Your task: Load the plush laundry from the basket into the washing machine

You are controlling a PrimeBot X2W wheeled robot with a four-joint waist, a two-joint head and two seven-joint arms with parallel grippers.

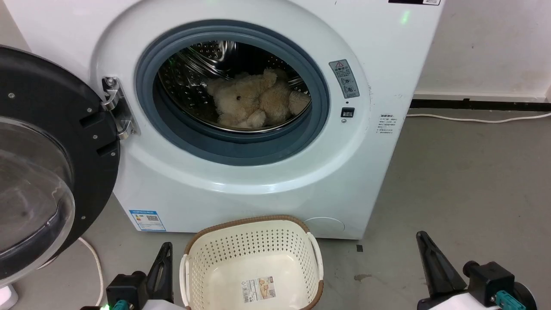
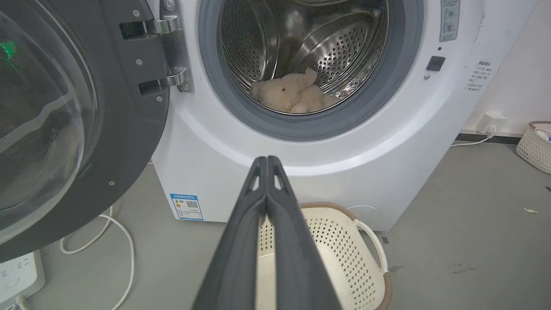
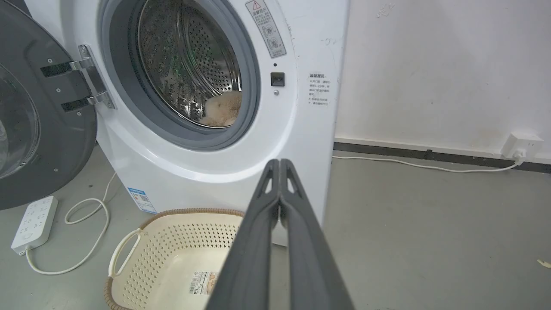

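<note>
Both pairs of jaws are squeezed shut with nothing between them: your left gripper (image 2: pixel 267 160) has its two dark fingers pressed tip to tip, and your right gripper (image 3: pixel 280 162) looks just the same. You can see the plush laundry (image 1: pixel 254 103) lying at the bottom of the shiny drum (image 1: pixel 189 82), inside the washing machine (image 1: pixel 241 185), past the grey ring (image 1: pixel 232 148). The basket (image 1: pixel 245 221) sits on the floor (image 1: pixel 452 181) right in front of the machine, with its paper label (image 1: pixel 258 289) showing on the bare bottom. So I think the loading is as good as done, and your job now is to finish it nicely. Look hard at the plush laundry: from the head view, all of its fur seems to sit behind the ring, with no leg or ear hanging over the front lip. If you think a bit pokes out, open one gripper, go in through the middle of the round hole, and push it gently toward the back. Go slow, because it is soft and may roll. Mind the door (image 1: pixel 99 172), which hangs wide open on the left side of the machine. Mind the basket too, since your left gripper is just beside its left wall. If nothing pokes out, hold both arms low and back, away from the hole.
</note>
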